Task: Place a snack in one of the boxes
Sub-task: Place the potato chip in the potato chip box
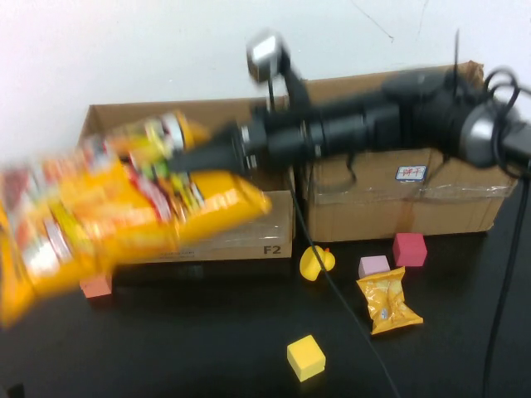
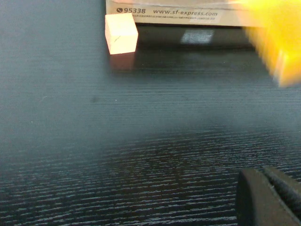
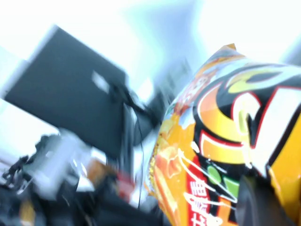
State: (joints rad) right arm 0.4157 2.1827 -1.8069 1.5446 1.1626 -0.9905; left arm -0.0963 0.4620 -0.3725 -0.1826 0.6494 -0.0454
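The right gripper [image 1: 195, 157] is clamped on one end of a large snack bag [image 1: 99, 215], carried high over the table's far left so it clears the wall of the left box [image 1: 249, 236]. The bag trails leftward beyond the fingers. The left gripper [image 2: 270, 197] hovers well above the table's left side; it is shut.

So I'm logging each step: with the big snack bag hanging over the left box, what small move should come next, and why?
Probably ease the right gripper back over the left box, then lower. It is shut on the snack bag, but most of the bag hangs out past the box's front wall. The left gripper sits well above the table.
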